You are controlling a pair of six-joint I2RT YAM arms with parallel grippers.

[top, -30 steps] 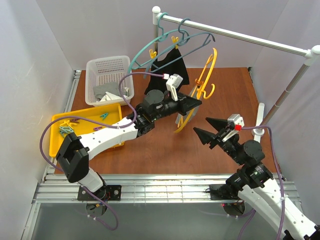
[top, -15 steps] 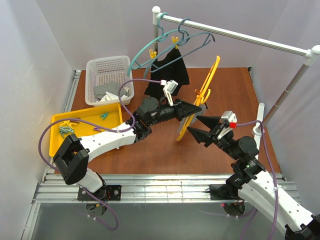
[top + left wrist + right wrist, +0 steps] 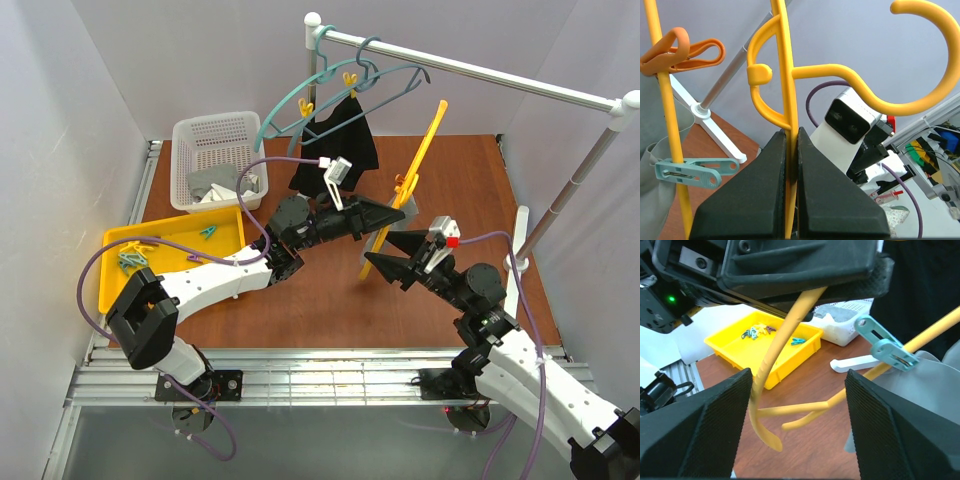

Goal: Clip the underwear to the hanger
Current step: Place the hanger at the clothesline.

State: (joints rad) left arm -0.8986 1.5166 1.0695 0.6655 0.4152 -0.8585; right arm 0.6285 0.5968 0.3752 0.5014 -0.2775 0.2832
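Above mid-counter, the hanger (image 3: pixel 418 165): I see it held off the counter (image 3: pixel 330 300), tilted, with its top end toward the far right corner and its lower end toward the near edge.
Left gripper (image 3: pixel 395 212): my wrist view shows both fingers (image 3: pixel 750 200) pressed tight on the hanger's thin yellow-orange stem, just below the hook.
Right gripper (image 3: pixel 378 252): fingers spread wide, just on the near-right side of the hanger. In its wrist view the hanger's curved lower end hangs between them, and neither one closes on it.
Underwear (image 3: pixel 926 382): grey fabric hanging from one hanger bar, pinned there by a teal peg (image 3: pixel 885 346).
Orange peg (image 3: pixel 685 50): clipped higher up on the same bar.
Rail (image 3: pixel 470 70): runs over the far edge, carrying a teal hanger (image 3: pixel 290 103) with a black garment (image 3: pixel 345 135).
Basket (image 3: pixel 215 125): white, at the far left corner, with cloth inside.
Tray (image 3: pixel 105 262): yellow, along the left edge, holding loose pegs.
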